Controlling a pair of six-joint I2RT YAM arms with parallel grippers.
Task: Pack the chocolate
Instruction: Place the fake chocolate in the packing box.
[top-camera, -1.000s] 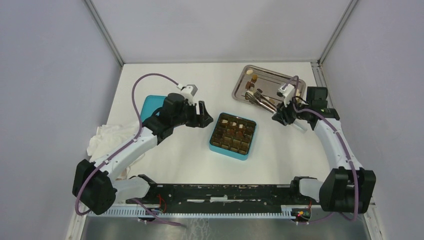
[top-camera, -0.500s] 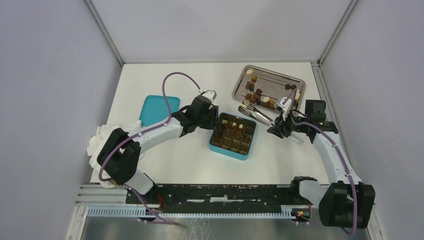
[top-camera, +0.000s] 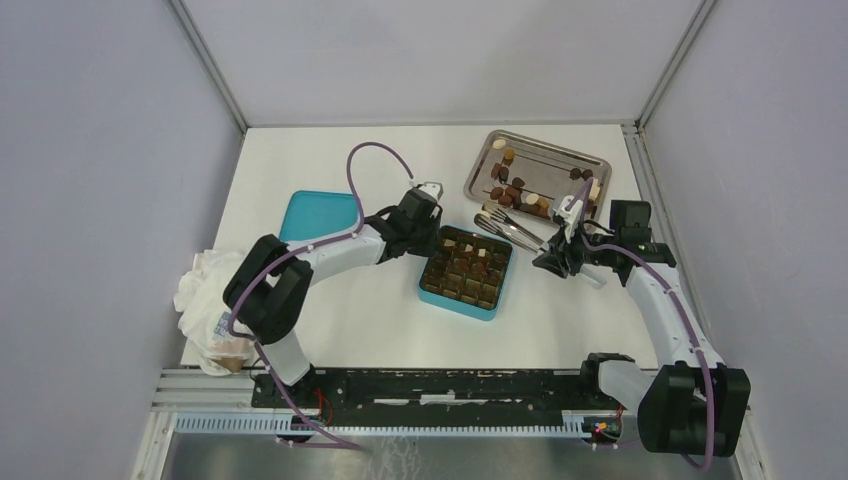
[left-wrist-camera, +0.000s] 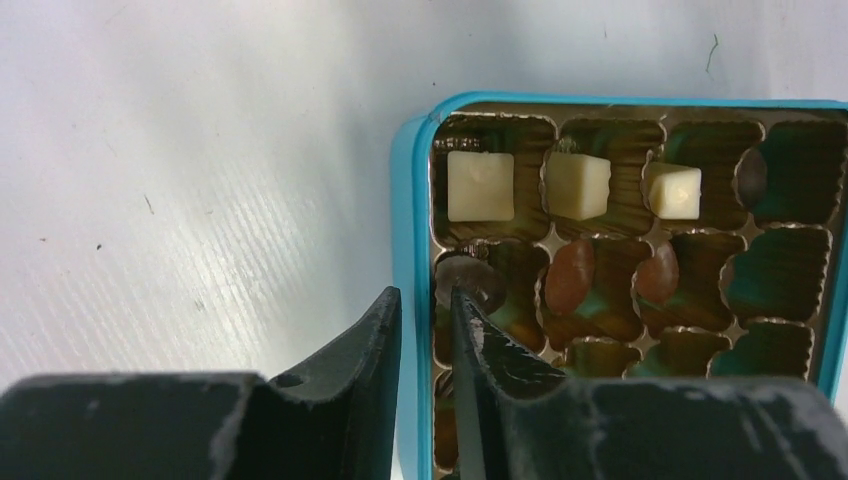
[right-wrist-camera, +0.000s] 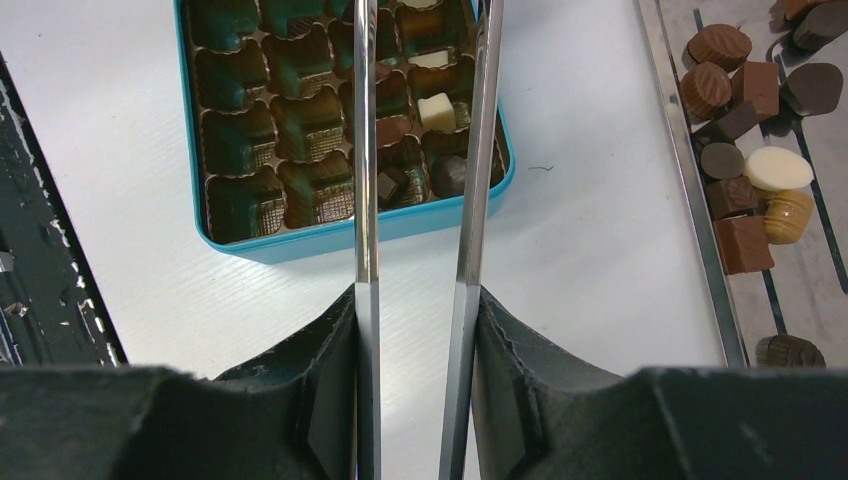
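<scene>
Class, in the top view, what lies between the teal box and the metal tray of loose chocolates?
The metal tweezers, held in the right gripper, cross the strip of table between teal box and tray, seen in the top view.

A white worktop (top-camera: 380, 310) is carrying four things. A square teal box (top-camera: 456, 307) is sitting near the middle. A flat teal lid (top-camera: 315, 215) is lying toward the left edge. A metal tray (top-camera: 545, 150) is resting at the far right corner. A crumpled white cloth (top-camera: 205, 290) is spilling over the near left edge.
</scene>
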